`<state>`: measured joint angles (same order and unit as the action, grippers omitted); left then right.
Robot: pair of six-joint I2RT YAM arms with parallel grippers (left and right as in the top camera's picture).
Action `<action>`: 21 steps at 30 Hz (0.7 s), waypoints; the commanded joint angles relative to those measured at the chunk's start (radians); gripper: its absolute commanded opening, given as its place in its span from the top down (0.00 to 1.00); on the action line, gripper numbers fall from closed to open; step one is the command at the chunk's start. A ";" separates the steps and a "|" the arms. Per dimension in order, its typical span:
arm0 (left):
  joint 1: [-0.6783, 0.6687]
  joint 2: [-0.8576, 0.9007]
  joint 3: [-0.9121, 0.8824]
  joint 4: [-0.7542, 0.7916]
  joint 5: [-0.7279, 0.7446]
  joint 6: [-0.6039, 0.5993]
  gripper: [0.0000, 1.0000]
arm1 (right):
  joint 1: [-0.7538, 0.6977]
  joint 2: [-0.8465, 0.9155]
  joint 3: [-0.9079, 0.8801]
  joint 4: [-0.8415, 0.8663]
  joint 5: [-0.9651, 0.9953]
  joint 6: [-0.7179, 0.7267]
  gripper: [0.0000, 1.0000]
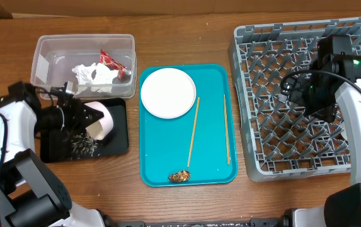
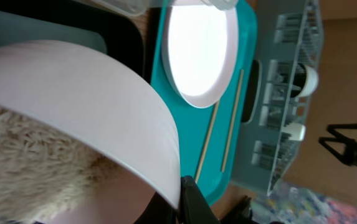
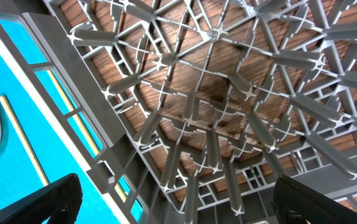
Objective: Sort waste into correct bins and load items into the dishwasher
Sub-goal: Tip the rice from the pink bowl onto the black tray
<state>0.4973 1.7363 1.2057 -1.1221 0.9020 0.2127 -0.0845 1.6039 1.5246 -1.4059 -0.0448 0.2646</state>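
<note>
Overhead, bowl point(image 1: 103, 120) in left claw point(image 1: 85, 120) above black tray point(image 1: 116, 145), teal tray point(image 1: 212, 129) beside

**Legible markings: none recorded**

No text, brand, number or sign can be read in any of the three views. The red snack wrapper point(image 1: 109, 61) in the clear tub point(image 1: 41, 49) is too small to show whether it carries print.
</note>
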 commanded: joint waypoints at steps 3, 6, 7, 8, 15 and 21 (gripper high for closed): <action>0.062 -0.006 -0.071 -0.007 0.275 0.276 0.96 | -0.001 0.001 0.000 0.005 -0.002 -0.003 0.00; 0.074 -0.006 -0.077 -0.051 0.309 0.390 0.96 | -0.001 0.001 0.000 0.005 -0.002 -0.003 0.00; 0.074 -0.006 -0.077 -0.060 0.312 0.412 0.96 | -0.001 0.001 0.000 0.005 -0.002 -0.003 0.00; 0.074 -0.006 -0.077 -0.068 0.316 0.423 0.96 | -0.001 0.001 0.000 0.005 -0.002 -0.003 0.00; 0.074 -0.006 -0.077 -0.084 0.330 0.462 0.96 | -0.001 0.001 0.000 0.004 -0.002 -0.003 0.00; 0.074 -0.006 -0.077 -0.083 0.330 0.462 0.96 | -0.001 0.001 0.000 0.004 -0.002 -0.003 0.00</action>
<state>0.5674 1.7363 1.1336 -1.2045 1.1931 0.6353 -0.0845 1.6039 1.5246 -1.4059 -0.0448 0.2642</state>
